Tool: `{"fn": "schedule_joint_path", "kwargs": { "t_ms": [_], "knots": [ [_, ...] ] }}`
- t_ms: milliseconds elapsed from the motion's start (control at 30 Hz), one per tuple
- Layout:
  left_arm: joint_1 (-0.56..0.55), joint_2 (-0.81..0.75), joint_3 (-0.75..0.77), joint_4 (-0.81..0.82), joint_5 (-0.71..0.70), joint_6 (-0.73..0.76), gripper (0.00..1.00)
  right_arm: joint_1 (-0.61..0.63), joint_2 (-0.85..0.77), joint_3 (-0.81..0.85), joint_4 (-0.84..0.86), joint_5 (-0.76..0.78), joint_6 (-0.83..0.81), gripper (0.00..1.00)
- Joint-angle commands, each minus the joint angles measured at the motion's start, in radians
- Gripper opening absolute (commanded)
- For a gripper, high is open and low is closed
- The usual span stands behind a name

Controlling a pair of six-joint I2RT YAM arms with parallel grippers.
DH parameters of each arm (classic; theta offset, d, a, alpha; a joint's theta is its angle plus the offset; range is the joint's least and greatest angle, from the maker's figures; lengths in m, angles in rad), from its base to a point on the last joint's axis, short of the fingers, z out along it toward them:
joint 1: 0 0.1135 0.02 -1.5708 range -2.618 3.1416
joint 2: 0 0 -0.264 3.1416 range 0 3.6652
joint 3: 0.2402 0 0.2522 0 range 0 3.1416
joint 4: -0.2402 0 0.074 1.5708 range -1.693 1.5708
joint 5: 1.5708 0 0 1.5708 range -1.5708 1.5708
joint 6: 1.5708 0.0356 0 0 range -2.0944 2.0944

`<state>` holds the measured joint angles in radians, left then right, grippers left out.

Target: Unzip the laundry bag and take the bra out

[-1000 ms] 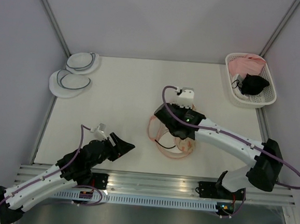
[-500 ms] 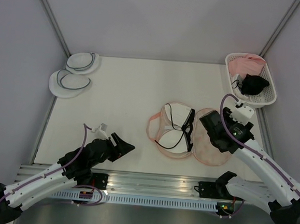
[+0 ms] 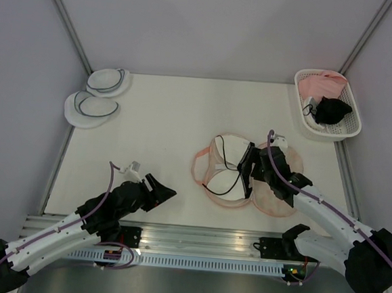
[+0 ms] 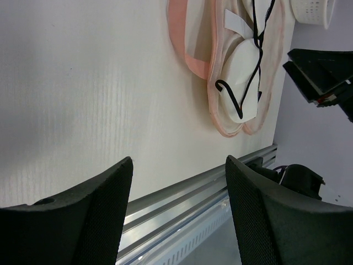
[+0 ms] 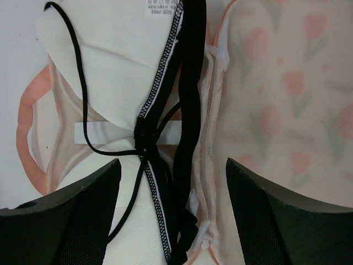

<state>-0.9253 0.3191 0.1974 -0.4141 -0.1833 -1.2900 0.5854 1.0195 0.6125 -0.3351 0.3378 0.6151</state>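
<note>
The laundry bag (image 3: 277, 202) lies unzipped and spread flat at mid-table, its floral half folded out to the right. On the pale pink half rests the bra (image 3: 230, 156), white cups with thin black straps. My right gripper (image 3: 250, 170) hovers open over the bra's black edge beside the bag's hinge. In the right wrist view the bra (image 5: 110, 66) and the floral bag (image 5: 287, 83) fill the frame, and the right gripper (image 5: 174, 164) holds nothing. My left gripper (image 3: 168, 193) stands open near the front left, apart from the bag (image 4: 194, 61), and holds nothing (image 4: 179, 160).
A white basket (image 3: 300, 80) at the back right holds a pink garment (image 3: 323, 83) and a black garment (image 3: 332, 111). Two plain white round pouches (image 3: 108, 80) (image 3: 89, 106) lie at the back left. A metal rail (image 3: 195, 238) runs along the near edge.
The bag's top half has been laid open to the right, baring the bra. My right gripper opened, swung right, then came back left over the bra. The left arm stayed put.
</note>
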Motion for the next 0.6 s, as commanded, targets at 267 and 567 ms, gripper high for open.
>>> {"fn": "schedule_joint_path", "kwargs": {
  "t_ms": [267,567],
  "knots": [
    [-0.004,-0.002,0.02,0.012,-0.015,0.001,0.72,-0.252,0.181,-0.135,0.559,-0.635,0.006,0.76],
    [-0.004,-0.015,0.01,0.012,-0.021,0.0,0.72,-0.259,0.306,-0.091,0.551,-0.64,-0.025,0.71]
  ]
}}
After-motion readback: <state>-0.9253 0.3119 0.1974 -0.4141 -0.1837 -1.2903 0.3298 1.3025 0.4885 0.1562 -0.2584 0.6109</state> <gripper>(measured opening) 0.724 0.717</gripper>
